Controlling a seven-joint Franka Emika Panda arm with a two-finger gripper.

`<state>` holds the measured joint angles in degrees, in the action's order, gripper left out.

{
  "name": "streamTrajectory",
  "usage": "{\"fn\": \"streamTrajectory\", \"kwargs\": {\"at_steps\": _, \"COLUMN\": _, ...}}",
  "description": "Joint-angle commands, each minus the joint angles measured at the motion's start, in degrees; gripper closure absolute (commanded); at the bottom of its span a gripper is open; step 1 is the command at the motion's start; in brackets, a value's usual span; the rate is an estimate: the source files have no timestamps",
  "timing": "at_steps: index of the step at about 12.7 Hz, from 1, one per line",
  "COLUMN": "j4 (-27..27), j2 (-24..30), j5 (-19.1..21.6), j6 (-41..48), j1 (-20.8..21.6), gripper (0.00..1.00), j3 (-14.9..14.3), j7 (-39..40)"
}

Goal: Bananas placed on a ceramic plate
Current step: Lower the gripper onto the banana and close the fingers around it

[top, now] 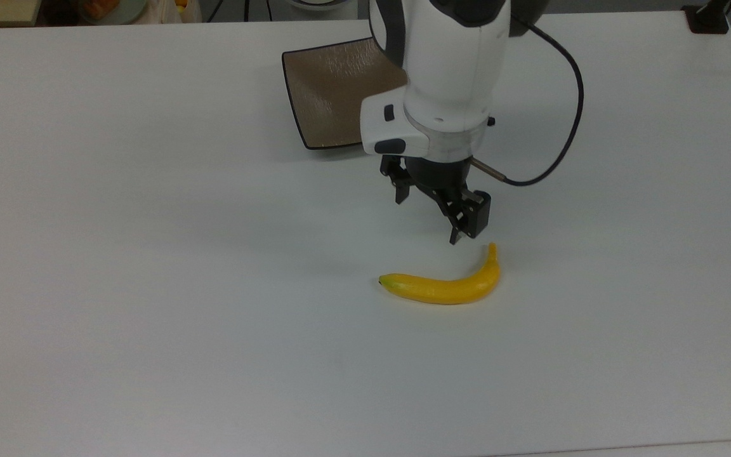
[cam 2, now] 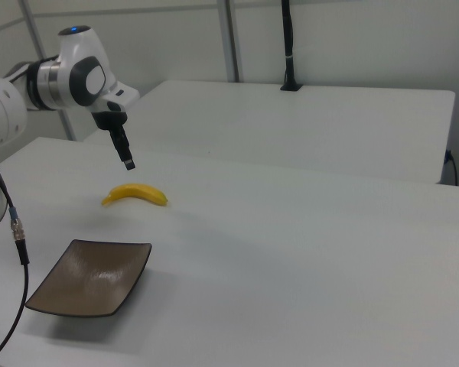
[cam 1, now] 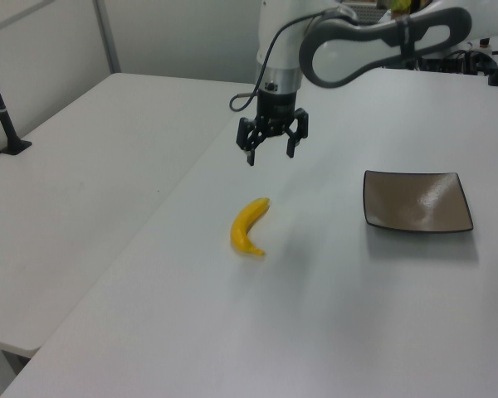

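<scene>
A yellow banana (top: 441, 289) lies flat on the white table, stem end curling up on the top view's right. It also shows in the left view (cam 1: 249, 225) and the right view (cam 2: 136, 194). The square brown ceramic plate (top: 327, 89) sits apart from it, with nothing on it (cam 1: 417, 201) (cam 2: 92, 277). My gripper (top: 426, 220) hangs open above the table, a short way from the banana on the plate's side and touching nothing. The left view shows both fingers spread and pointing down (cam 1: 270, 157). In the right view the gripper (cam 2: 128, 162) hovers above the banana's middle.
A second white table (cam 1: 91, 157) joins this one along a seam. A black clamp post (cam 1: 2, 99) stands on it. Another black mount (top: 708, 19) sits at the table's far right corner. A black cable (top: 568, 114) loops off the wrist.
</scene>
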<state>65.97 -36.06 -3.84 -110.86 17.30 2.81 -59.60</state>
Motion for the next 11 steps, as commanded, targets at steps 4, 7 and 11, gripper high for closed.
{"fn": "streamTrajectory", "kwargs": {"at_steps": 4, "j4": 0.03, "j2": -3.85, "j5": -6.61, "j6": -10.15, "j1": 0.72, "gripper": 0.00, "j3": 1.41, "j7": -11.58}}
{"fn": "streamTrajectory", "kwargs": {"at_steps": 7, "j4": 0.39, "j2": -5.60, "j5": -6.88, "j6": -13.68, "j1": 0.46, "gripper": 0.00, "j3": 1.50, "j7": -12.56}}
{"fn": "streamTrajectory", "kwargs": {"at_steps": 11, "j4": 3.54, "j2": -6.83, "j5": -6.97, "j6": -19.56, "j1": 0.20, "gripper": 0.00, "j3": 1.94, "j7": -12.73}}
